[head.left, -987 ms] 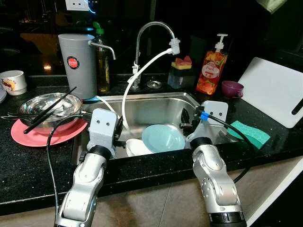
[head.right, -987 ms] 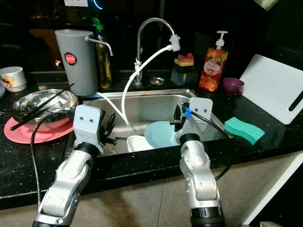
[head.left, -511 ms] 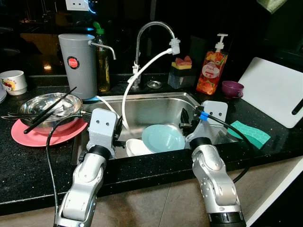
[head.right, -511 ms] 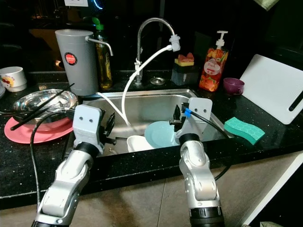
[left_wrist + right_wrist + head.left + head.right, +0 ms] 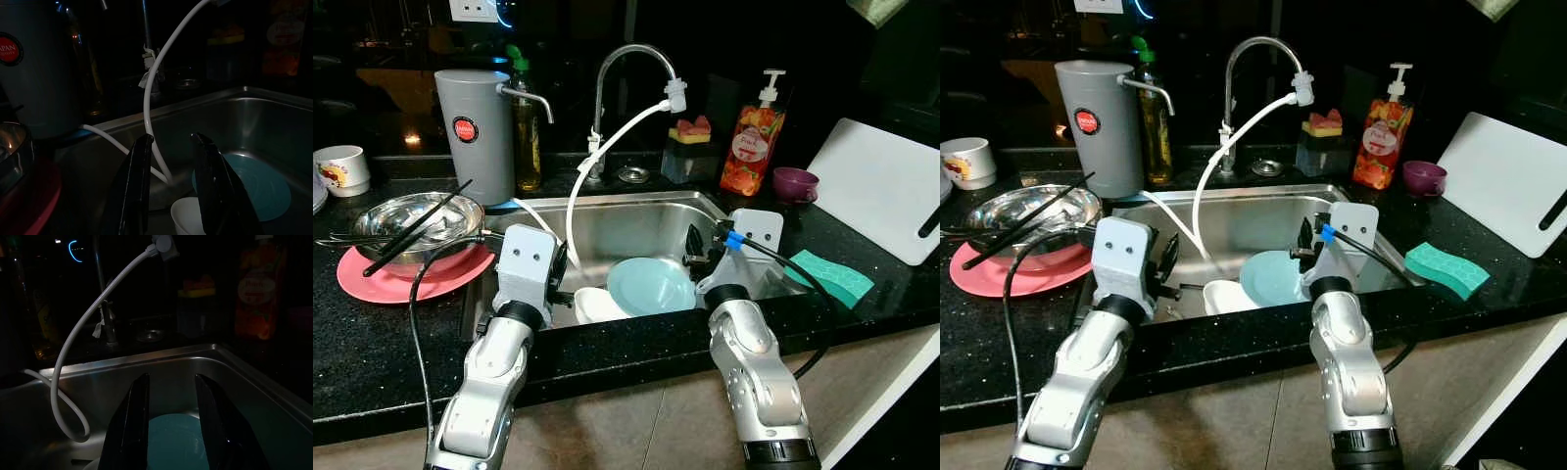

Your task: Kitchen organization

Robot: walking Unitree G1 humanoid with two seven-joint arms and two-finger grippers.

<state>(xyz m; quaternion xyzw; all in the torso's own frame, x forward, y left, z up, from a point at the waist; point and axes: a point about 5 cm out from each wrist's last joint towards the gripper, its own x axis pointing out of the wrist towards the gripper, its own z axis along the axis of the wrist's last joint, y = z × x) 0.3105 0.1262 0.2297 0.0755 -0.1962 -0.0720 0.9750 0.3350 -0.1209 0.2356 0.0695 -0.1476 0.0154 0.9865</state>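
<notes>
A light blue plate (image 5: 650,284) lies in the steel sink (image 5: 626,217) with a white cup (image 5: 592,305) beside it at the front. My left gripper (image 5: 172,149) hangs open over the sink's front left, above the cup. My right gripper (image 5: 171,387) is open over the front right, above the plate (image 5: 176,438). Nothing is between either pair of fingers. A white hose (image 5: 607,147) runs from the faucet (image 5: 626,59) down into the basin. On the left counter a steel bowl (image 5: 416,220) with black chopsticks (image 5: 411,230) sits on a pink plate (image 5: 386,279).
Grey water filter (image 5: 473,132) and oil bottle (image 5: 527,137) stand behind the sink's left. Sponge holder (image 5: 690,152), soap bottle (image 5: 751,137), purple cup (image 5: 793,183), white cutting board (image 5: 881,186) and green sponge (image 5: 832,276) are on the right. A white mug (image 5: 340,168) sits far left.
</notes>
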